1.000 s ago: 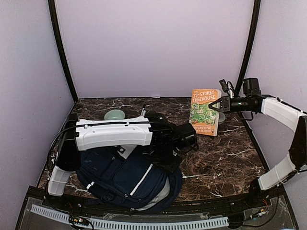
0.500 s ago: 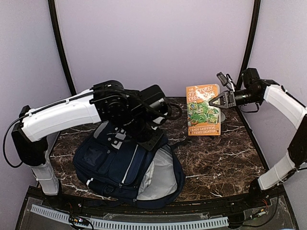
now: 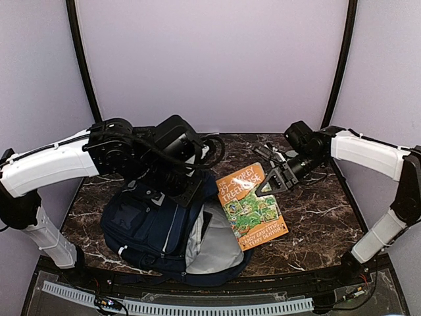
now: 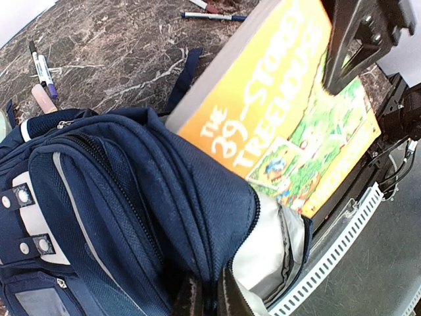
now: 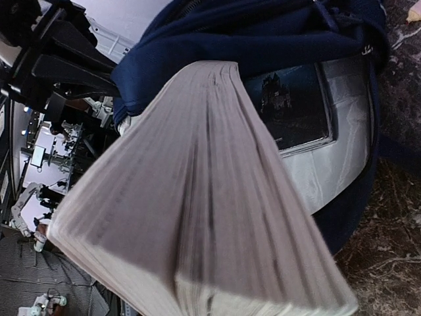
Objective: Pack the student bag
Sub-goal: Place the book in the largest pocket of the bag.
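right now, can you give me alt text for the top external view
The right gripper holds an orange paperback book tilted over the open mouth of a navy blue fabric backpack lying on a dark marble table. The left gripper pinches the backpack's upper flap, holding it open.
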Motion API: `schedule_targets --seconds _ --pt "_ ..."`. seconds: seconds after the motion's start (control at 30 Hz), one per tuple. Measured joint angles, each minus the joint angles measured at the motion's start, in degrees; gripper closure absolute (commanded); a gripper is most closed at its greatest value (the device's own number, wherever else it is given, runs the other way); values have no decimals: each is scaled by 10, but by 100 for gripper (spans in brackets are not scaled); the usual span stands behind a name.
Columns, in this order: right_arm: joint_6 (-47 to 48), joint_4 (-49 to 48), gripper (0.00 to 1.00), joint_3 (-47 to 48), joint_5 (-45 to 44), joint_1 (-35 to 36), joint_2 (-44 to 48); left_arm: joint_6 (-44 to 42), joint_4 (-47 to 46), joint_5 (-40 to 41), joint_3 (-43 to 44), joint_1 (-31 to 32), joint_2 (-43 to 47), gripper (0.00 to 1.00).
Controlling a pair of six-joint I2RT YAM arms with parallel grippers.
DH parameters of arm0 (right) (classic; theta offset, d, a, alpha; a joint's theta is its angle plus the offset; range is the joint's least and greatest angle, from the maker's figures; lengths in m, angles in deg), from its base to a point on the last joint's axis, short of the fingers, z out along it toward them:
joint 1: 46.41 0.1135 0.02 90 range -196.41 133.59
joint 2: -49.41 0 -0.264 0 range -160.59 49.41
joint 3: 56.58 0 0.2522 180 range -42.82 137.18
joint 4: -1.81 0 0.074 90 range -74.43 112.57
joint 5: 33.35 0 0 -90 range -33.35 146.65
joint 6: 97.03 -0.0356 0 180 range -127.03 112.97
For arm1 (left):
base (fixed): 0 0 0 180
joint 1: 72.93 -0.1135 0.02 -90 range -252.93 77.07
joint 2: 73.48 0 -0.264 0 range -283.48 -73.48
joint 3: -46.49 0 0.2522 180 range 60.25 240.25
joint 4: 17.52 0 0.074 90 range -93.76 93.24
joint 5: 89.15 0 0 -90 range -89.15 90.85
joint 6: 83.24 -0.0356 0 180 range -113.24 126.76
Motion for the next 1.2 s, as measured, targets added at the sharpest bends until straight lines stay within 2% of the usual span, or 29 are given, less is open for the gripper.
schedule_targets --seconds 0.2,0.43,0.57,0.77,0.9,1.0,1.03,1.13,1.2 --pt "-4 -6 100 3 -3 42 -77 10 -94 13 -104 0 80 100" --pt "31 16 100 43 -1 100 -191 16 -159 23 -180 0 147 100" --pt "55 52 100 105 12 131 -251 16 -188 23 -219 1 179 100" --pt "99 142 100 252 40 166 -396 17 -202 22 -238 1 192 100" --pt "64 141 100 284 37 180 -431 20 -206 18 -242 1 192 100" --pt "0 101 91 278 6 186 -423 22 -217 16 -250 1 192 100" --pt "-19 88 85 275 -7 188 -418 23 -222 16 -253 1 192 100" --pt "-49 66 79 269 -43 190 -403 23 -230 16 -257 1 192 100" --pt "-63 53 71 260 -66 192 -388 23 -234 16 -258 1 192 100"
